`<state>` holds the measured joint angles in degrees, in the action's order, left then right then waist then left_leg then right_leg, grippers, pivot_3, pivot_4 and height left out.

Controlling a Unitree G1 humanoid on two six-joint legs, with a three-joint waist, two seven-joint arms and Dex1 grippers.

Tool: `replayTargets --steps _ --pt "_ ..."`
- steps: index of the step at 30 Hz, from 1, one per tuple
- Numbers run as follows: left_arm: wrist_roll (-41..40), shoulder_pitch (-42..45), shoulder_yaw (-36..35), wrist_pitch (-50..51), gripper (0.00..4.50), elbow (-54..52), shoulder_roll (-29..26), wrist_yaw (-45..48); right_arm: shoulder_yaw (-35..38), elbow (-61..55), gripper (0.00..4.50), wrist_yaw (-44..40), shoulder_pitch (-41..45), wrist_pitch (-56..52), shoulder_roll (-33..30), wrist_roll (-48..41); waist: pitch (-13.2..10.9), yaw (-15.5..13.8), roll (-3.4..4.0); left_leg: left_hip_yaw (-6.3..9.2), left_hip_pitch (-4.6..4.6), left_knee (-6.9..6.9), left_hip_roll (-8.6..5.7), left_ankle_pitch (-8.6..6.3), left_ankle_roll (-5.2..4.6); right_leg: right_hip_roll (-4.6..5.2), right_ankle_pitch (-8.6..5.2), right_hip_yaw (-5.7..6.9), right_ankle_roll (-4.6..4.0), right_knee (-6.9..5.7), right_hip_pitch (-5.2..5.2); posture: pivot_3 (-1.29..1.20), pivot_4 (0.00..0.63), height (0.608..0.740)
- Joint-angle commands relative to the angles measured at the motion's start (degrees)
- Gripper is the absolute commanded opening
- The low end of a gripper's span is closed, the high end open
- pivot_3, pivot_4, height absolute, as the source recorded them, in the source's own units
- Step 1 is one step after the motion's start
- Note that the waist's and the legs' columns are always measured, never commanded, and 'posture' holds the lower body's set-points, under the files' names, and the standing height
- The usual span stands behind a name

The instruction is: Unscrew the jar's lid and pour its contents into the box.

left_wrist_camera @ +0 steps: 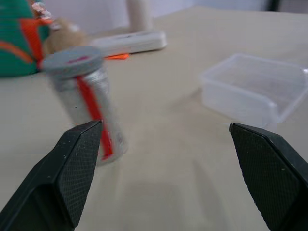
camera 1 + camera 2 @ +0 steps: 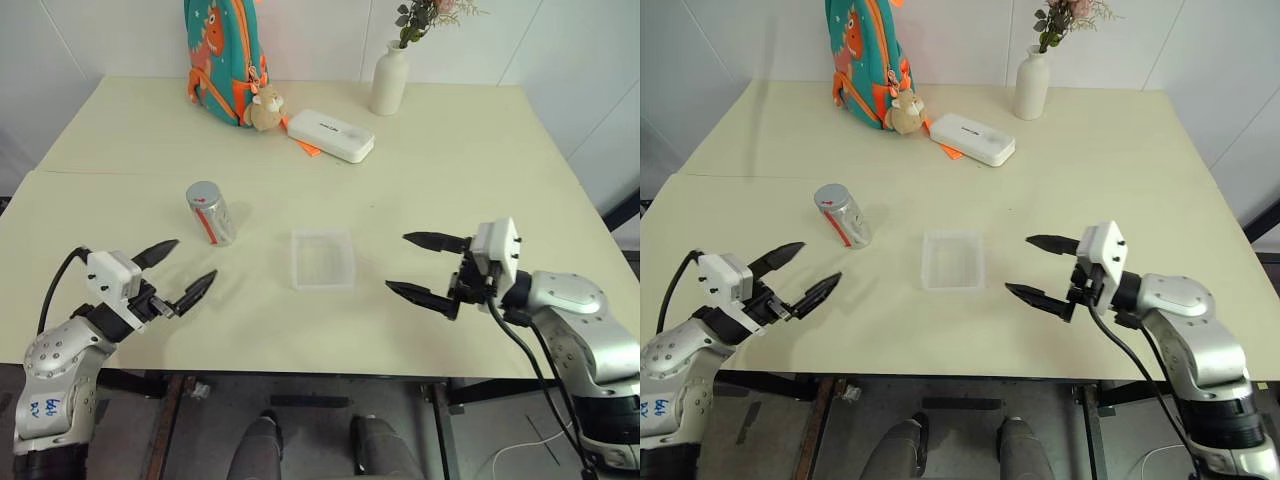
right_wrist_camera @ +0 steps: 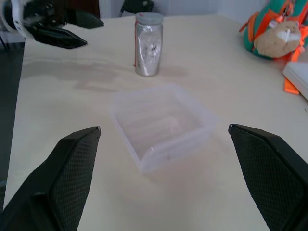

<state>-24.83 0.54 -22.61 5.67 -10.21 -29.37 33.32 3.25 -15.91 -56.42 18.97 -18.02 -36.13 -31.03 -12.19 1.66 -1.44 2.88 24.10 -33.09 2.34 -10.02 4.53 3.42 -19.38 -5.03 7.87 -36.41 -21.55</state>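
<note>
The jar (image 2: 211,214), silver with a red stripe and grey lid (image 2: 203,193), stands upright at ten o'clock from the clear box (image 2: 323,258); both grippers' jaws gape apart, empty.

The two head views look forward and down from above the near edge of the pale cream table (image 2: 450,180), taking in its whole top to the white wall. Both share the small silver jar with red markings (image 2: 211,213) and the shallow clear plastic box (image 2: 322,258). The left wrist view sits low and close, facing the jar (image 1: 86,101) and box. The right wrist view faces left across the box (image 3: 161,122) toward the jar.
</note>
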Motion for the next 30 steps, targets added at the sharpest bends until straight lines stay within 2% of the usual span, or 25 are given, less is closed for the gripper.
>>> replayTargets --steps 1,6,12,20,28,29,30 --pt "2.48 1.86 -0.31 1.37 4.48 -3.7 3.35 -9.24 -2.01 -3.87 4.5 0.42 3.44 -0.68 2.05 -1.85 0.0 -0.02 0.0 0.0 0.0 -0.04 0.0 0.0 0.0 0.0 0.03 0.0 0.01 0.0 0.01 0.0 0.15 0.74" --pt "7.55 6.4 3.71 0.42 4.48 -0.42 7.04 -14.94 -5.2 -3.57 4.5 2.03 9.07 -1.98 6.28 -1.74 0.01 -0.11 -0.02 -0.02 0.0 -0.17 -0.01 0.04 -0.05 -0.03 0.16 -0.03 0.01 0.0 0.04 0.0 0.15 0.74" --pt "9.92 13.25 6.1 -2.13 4.48 7.36 7.2 -14.66 -7.71 -1.79 4.5 3.89 12.53 -0.82 10.4 0.41 0.02 -0.04 -0.02 -0.04 0.01 -0.14 0.0 0.05 -0.05 -0.07 0.2 -0.04 0.0 0.0 0.01 0.0 0.15 0.74" --pt "11.93 20.77 7.56 -4.72 4.48 17.23 6.63 -14.29 -8.86 -1.77 4.5 6.71 13.31 0.25 14.62 2.66 0.02 -0.02 -0.02 -0.04 0.03 -0.01 0.0 0.03 -0.02 -0.08 0.2 -0.05 0.03 0.01 -0.06 0.0 0.15 0.74" --pt "12.75 26.4 9.37 -8.21 4.48 25.71 7.16 -13.17 -8.46 -1.56 4.5 8.48 13.42 1.66 15.84 4.13 0.02 -0.05 -0.03 -0.04 0.03 -0.05 0.0 0.03 -0.02 -0.08 0.22 -0.04 0.05 -0.03 -0.06 0.0 0.15 0.74" --pt "12.86 26.81 9.59 -8.47 4.09 26.37 7.18 -13.1 -8.38 -1.57 4.5 8.53 13.31 1.74 15.83 4.09 0.02 -0.06 -0.03 -0.04 0.03 -0.05 0.0 0.03 -0.02 -0.08 0.22 -0.04 0.05 -0.03 -0.06 0.0 0.15 0.74" --pt "12.76 27.12 9.62 -8.78 3.9 26.98 7.19 -13.0 -8.39 -1.64 4.5 8.58 13.17 1.82 15.84 4.11 0.02 -0.03 -0.03 -0.04 0.03 -0.05 0.0 0.03 -0.02 -0.08 0.22 -0.04 0.06 -0.03 -0.06 0.0 0.15 0.74"
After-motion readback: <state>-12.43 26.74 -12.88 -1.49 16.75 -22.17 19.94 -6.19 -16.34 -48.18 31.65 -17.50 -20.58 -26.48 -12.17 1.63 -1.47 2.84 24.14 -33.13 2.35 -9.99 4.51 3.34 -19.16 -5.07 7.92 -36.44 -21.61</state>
